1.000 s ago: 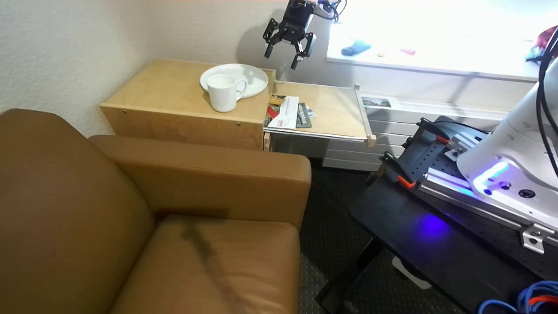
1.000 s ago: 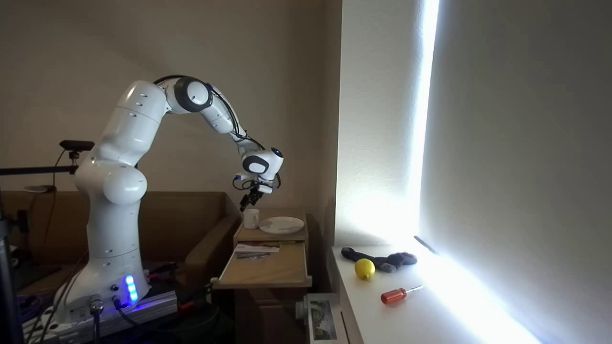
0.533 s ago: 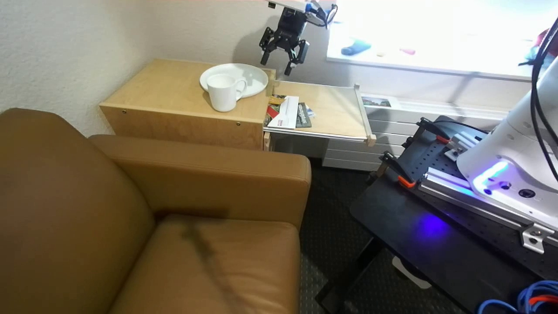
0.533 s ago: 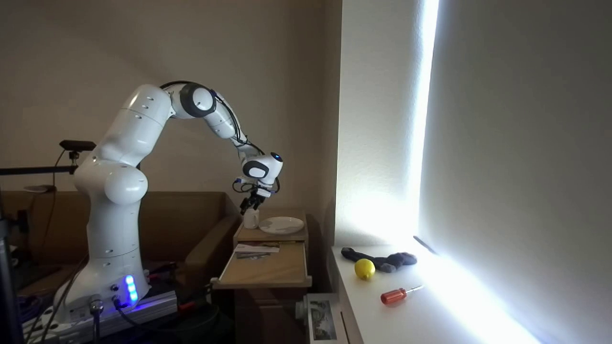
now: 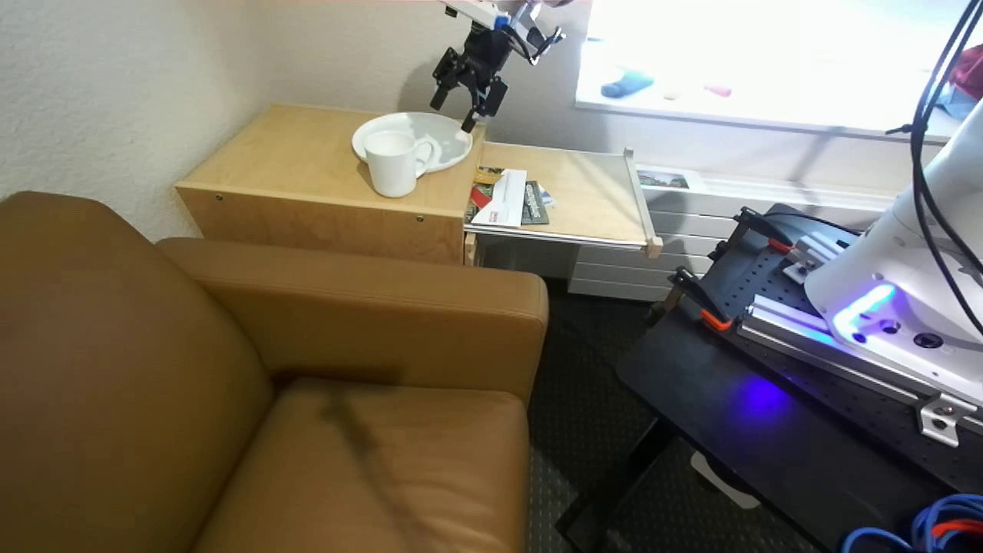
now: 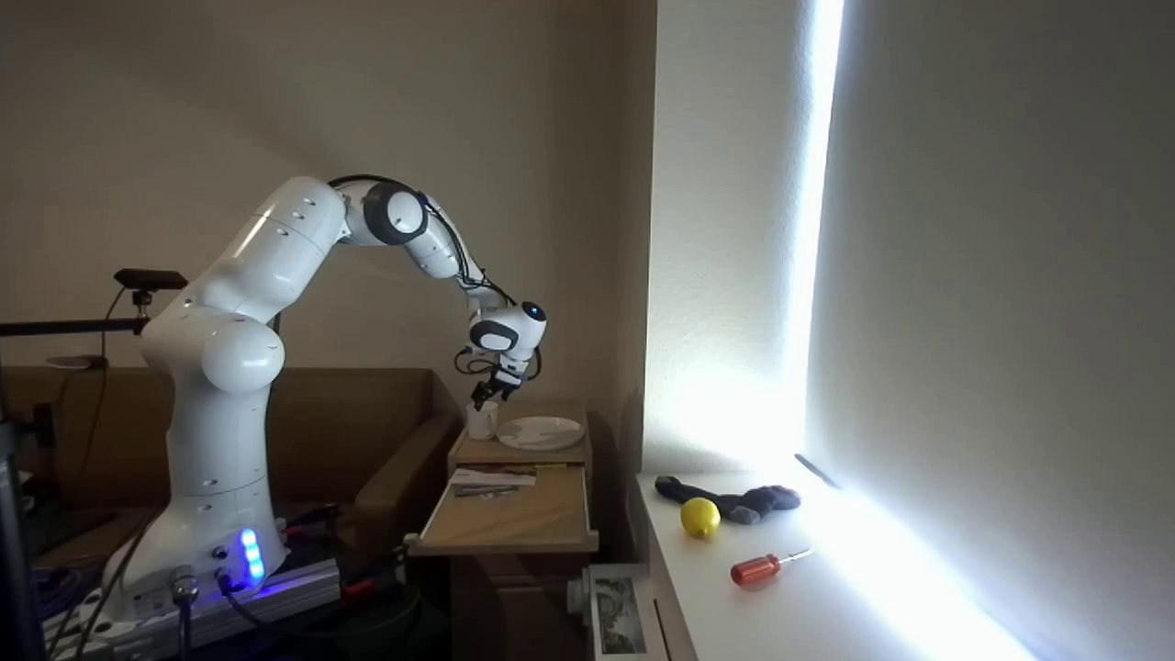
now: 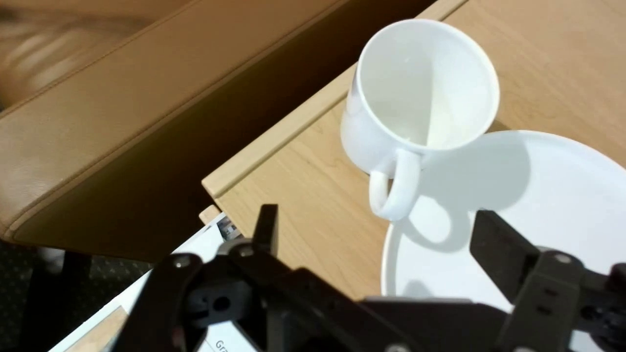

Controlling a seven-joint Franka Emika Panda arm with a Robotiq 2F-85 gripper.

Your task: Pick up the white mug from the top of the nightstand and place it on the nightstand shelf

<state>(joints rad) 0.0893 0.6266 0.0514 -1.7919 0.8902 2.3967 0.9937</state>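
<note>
The white mug stands upright on the flat top of the tan nightstand, near the edge on the armchair side. It also shows in an exterior view and in the wrist view, where its handle points toward my jaws. The nightstand shelf, a pull-out board, sticks out from the nightstand and sits lower than the top; it also shows in an exterior view. My gripper is open and empty above the plate, apart from the mug. In the wrist view the handle appears between the fingertips.
A flat white plate lies beside the mug; whether they touch is unclear. Papers and a white envelope lie on the shelf's inner end. The brown armchair's armrest runs along the nightstand. A wall and a bright windowsill stand behind.
In an exterior view my gripper has moved left and down toward the mug and plate, and its hand has tilted. It stays open. The mug, plate and shelf have not moved.
</note>
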